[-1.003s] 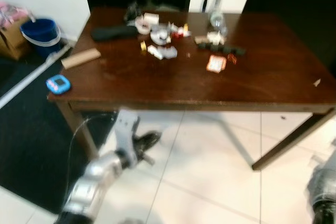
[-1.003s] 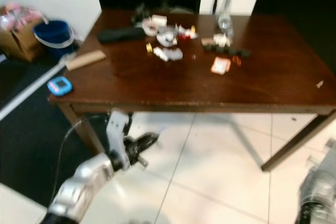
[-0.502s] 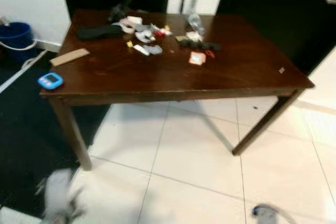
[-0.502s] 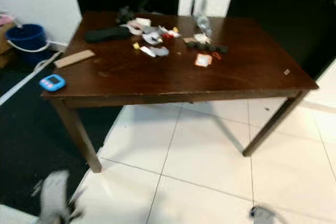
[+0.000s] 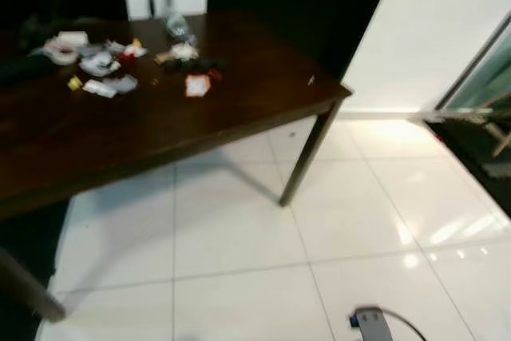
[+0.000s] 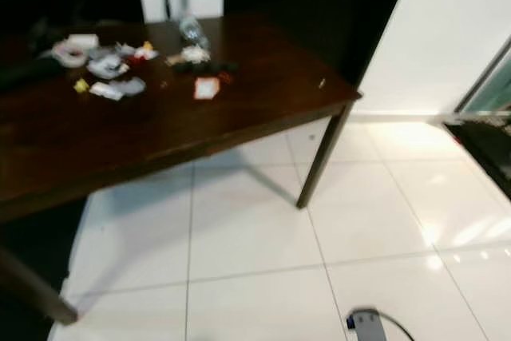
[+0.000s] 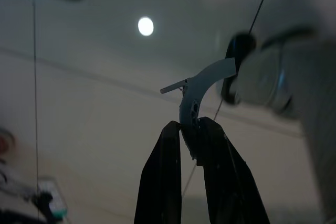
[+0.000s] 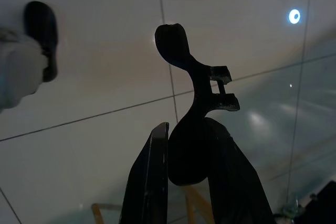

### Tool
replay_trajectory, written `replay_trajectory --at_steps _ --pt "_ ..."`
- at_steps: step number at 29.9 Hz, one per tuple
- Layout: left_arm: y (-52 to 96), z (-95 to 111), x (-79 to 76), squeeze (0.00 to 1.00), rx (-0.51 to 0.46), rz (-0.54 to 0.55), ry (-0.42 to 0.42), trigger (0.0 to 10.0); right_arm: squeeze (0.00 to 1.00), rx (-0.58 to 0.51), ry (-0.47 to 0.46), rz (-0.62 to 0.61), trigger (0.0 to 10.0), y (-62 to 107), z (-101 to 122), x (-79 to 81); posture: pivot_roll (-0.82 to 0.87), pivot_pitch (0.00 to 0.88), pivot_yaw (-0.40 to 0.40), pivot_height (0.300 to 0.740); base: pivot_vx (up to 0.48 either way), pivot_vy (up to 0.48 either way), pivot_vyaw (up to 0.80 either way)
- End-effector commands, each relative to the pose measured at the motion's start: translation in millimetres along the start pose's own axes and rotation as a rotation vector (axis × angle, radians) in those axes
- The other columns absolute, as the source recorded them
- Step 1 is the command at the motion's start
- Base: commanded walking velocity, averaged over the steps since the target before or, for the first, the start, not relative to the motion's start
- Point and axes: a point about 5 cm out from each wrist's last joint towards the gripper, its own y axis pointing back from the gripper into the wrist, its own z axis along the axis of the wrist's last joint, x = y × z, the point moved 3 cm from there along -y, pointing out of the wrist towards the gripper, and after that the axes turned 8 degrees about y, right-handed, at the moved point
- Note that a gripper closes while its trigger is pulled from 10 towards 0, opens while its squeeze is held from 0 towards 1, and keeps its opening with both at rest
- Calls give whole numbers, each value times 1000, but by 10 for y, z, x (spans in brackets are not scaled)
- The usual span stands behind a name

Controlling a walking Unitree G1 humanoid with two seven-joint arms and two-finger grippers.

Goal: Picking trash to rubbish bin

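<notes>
We see a floor of glossy white tiles (image 5: pixel 239 237) spreading under and beyond a long dark brown wooden desk (image 5: pixel 160 117). The desk runs from the near left of the head views to a far right corner standing on a slim dark leg (image 5: pixel 307 149).

The task's trash lies on the desk, gathered toward its far left end: a loose cluster of small white, yellow and red scraps (image 5: pixel 100 65), a small square orange-and-white packet (image 5: pixel 196 85) nearer the middle of the desk, a row of small black pieces (image 5: pixel 196 63) just behind it, and a clear plastic bottle (image 5: pixel 176 25) at the far edge. A tiny pale fleck (image 5: pixel 311 80) sits alone near the far right corner. We cannot make out a rubbish bin, so we judge much of the job is left: most of the litter still waits on the desk.

The left gripper (image 7: pixel 190 129) has its jaws narrow, clamped on a thin curved grey-white strip of plastic (image 7: pixel 202 80), seen against a pale, blurred surface. The right gripper (image 8: pixel 186 135) likewise has its jaws narrow, pinching a flat black curved plastic piece with a notched end (image 8: pixel 194 87) above the tiles. We judge both pieces are trash on its way to a bin.
</notes>
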Motion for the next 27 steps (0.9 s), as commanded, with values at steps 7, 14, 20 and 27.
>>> replay_trajectory --at_steps 7,14,20,27 --pt "-28 201 -408 0 -71 -86 -233 10000 0 -8 -13 -36 10000 -7 104 -187 140 92 -107 740 0 0 -800" --pt "-17 246 -649 0 -100 -162 -499 10000 0 3 -59 -36 10000 -6 63 -167 132 84 -60 740 0 0 -800" --pt "-15 155 -605 0 -80 -169 -583 10000 0 22 -87 -15 10000 0 -14 2 138 65 -50 740 0 0 -800" --pt "-13 116 -647 0 -55 -193 -619 10000 0 -13 -108 0 10000 4 132 102 122 58 -18 740 0 0 -800"
